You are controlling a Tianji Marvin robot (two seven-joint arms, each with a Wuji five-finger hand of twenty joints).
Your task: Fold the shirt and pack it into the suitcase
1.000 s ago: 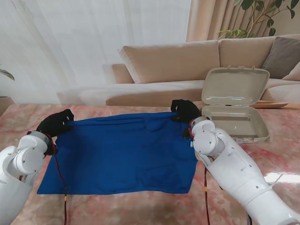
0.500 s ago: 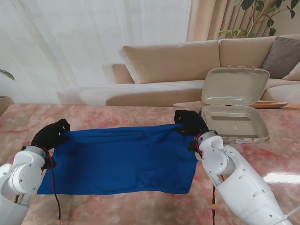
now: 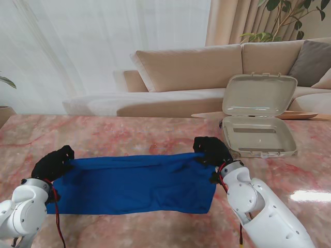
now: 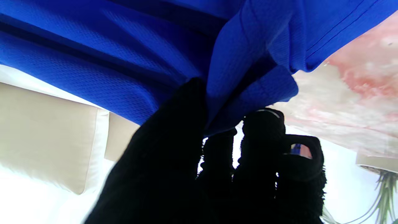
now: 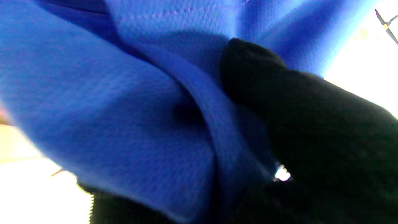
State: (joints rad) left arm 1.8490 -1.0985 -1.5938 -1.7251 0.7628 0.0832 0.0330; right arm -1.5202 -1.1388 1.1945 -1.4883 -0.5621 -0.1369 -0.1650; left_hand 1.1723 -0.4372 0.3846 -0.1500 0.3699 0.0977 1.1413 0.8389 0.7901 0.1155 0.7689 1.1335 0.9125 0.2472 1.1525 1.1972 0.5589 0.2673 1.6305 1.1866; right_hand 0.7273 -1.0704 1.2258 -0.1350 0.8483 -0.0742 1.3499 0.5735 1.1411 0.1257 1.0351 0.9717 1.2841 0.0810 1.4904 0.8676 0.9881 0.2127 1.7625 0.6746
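Shirt [image 3: 135, 183]: blue, lying flat on the pink marble table [image 3: 129, 132] as a wide band, long axis running left to right. Its far edge is lifted slightly at both corners, where the hands hold it.

Left hand [image 3: 53, 163]: black-gloved, at the shirt's far left corner. Fingers curled closed over the cloth edge. In the left wrist view the hand [image 4: 217, 168] has a bunched fold of shirt [image 4: 130, 56] pinched between the thumb side and the other fingers [image 4: 262, 130]; the fingertips are drawn in tight, with only slivers of light between them. Cloth hangs in loose pleats away from the grip.

Right hand [image 3: 211, 150]: black-gloved, at the shirt's far right corner, fingers likewise closed down on the hem. The right wrist view is blurred and nearly filled by shirt [image 5: 118, 102]; a thick rolled fold of cloth is wrapped against the glove [image 5: 311, 130] and looks clamped, though individual fingers cannot be made out there.

Suitcase [image 3: 258, 121]: beige hard shell, lid standing open, on the table beyond the shirt's right corner and farther from me. It is apart from the shirt, near the right hand but not touching it.

Beige sofa [image 3: 207, 67] sits past the table's far edge.
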